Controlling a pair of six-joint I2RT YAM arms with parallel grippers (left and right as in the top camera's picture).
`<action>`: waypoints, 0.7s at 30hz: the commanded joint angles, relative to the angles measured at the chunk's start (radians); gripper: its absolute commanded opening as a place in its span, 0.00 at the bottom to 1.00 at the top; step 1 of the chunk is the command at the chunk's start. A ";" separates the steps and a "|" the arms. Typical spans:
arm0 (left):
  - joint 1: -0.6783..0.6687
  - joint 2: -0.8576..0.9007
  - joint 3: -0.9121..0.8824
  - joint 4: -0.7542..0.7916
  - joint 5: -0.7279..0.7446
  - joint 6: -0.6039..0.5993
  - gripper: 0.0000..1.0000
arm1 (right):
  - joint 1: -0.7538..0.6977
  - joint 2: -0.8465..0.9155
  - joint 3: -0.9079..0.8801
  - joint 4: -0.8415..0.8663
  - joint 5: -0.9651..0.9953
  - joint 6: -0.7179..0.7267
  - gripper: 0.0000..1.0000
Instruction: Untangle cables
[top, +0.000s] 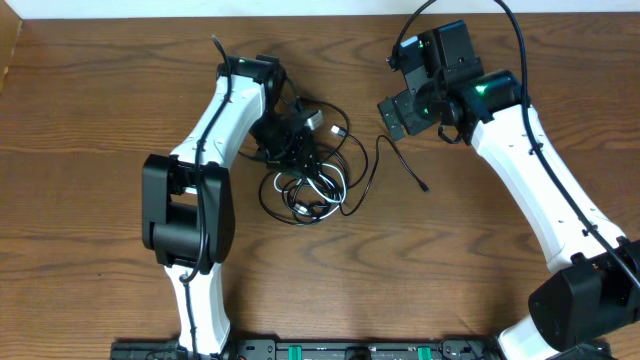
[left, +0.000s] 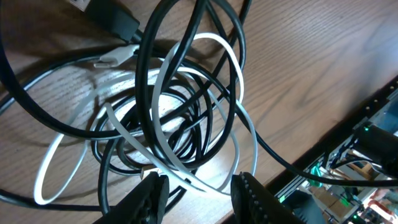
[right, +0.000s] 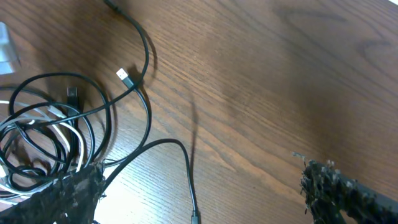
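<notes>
Cables (top: 310, 180): one knotted heap on the desk (top: 100, 100), midway between the left and right edges and nearer the far edge.
White cord (left: 186, 81): woven through black loops; it was best pinched alone and drawn out slowly.
Left claw (left: 199, 190): fingers apart, straddling the white cord's lower bend and gripping nothing.
Left arm: bent over the heap, wrist tipped down.
Right claw (right: 202, 193): spread wide and empty, right of the heap, near a stray black tail (top: 400, 165).

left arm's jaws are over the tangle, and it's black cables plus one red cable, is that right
No, the odd cable is white, not red; the left wrist view shows it looping through the black cables. The left gripper, jaws apart, does sit over the tangle.
</notes>
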 joint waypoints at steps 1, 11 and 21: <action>-0.005 0.014 -0.007 0.000 -0.028 -0.020 0.38 | -0.003 -0.045 0.020 -0.003 -0.006 0.007 0.99; -0.006 0.015 -0.007 0.015 -0.053 -0.063 0.40 | -0.003 -0.059 0.020 -0.003 -0.003 0.007 0.99; -0.050 0.101 -0.012 0.022 -0.046 -0.069 0.41 | -0.003 -0.059 0.020 -0.003 -0.002 0.006 0.99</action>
